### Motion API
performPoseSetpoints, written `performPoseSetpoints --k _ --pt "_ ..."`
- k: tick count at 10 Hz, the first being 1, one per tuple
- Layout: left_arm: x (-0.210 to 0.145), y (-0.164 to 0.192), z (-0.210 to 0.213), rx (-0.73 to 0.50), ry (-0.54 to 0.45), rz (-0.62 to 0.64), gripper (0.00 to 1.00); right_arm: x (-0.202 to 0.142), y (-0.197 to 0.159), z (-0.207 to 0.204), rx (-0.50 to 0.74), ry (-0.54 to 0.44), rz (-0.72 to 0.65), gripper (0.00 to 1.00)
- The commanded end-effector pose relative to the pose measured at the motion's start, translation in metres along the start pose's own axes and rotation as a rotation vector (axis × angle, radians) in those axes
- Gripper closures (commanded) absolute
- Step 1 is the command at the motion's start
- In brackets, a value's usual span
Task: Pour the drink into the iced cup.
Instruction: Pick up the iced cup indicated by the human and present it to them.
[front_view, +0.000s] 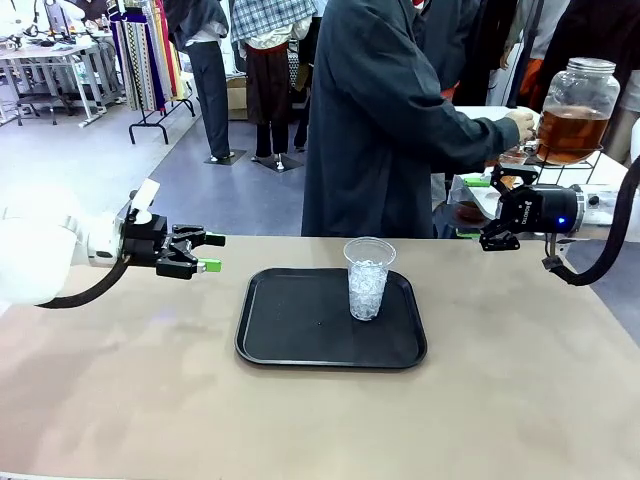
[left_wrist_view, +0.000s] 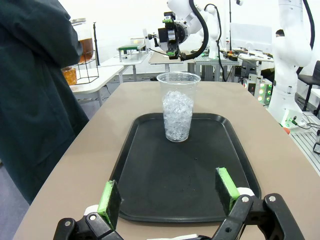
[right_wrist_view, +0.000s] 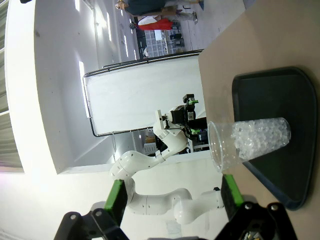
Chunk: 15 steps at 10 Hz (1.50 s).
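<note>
**A:** What is nearest on the table (front_view: 150, 400)?

**B:** A black tray (front_view: 290, 320) lies flat in the middle. The cup (front_view: 368, 280) stands upright on it, toward the 1 o'clock corner of the tray. It is clear plastic, with ice in the lower part.

**A:** And the 2 grippers?

**B:** The left gripper (front_view: 212, 252) hangs above the table at 9 o'clock from the tray and points toward it. Its fingers are spread wide and it is empty. The right gripper (front_view: 495, 210) is at 2 o'clock from the cup, over the far edge of the table. It is also spread wide and empty. Both are well apart from the cup.

**A:** Where is the drink (front_view: 570, 132)?

**B:** Farther away, at 1 o'clock from the right gripper. It is amber-brown and it is inside a glass jar (front_view: 585, 85) with a metal lid. The jar sits on a wire stand on another table.

**A:** Is somebody there?

**B:** Yes, a person in a dark coat stands at 12 o'clock, beyond the table. 1 hand (front_view: 522, 123) is at the side of the jar. I cannot tell if it touches the jar.
</note>
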<state>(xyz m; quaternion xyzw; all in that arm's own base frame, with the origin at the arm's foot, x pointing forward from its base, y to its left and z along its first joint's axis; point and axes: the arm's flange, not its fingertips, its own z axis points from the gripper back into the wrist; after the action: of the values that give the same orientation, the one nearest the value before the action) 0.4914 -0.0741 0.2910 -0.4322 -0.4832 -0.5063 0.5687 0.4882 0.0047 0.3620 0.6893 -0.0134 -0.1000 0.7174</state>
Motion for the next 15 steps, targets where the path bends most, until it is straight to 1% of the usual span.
performPoseSetpoints --k 1,15 --pt "0.0023 0.0011 -0.0005 0.003 0.005 0.009 0.0 0.0002 0.0021 0.0001 -0.001 -0.003 0.004 0.0" --pt "0.0023 0.0011 -0.0005 0.003 0.005 0.009 0.0 0.0002 0.0021 0.0001 -0.001 -0.003 0.004 0.0"
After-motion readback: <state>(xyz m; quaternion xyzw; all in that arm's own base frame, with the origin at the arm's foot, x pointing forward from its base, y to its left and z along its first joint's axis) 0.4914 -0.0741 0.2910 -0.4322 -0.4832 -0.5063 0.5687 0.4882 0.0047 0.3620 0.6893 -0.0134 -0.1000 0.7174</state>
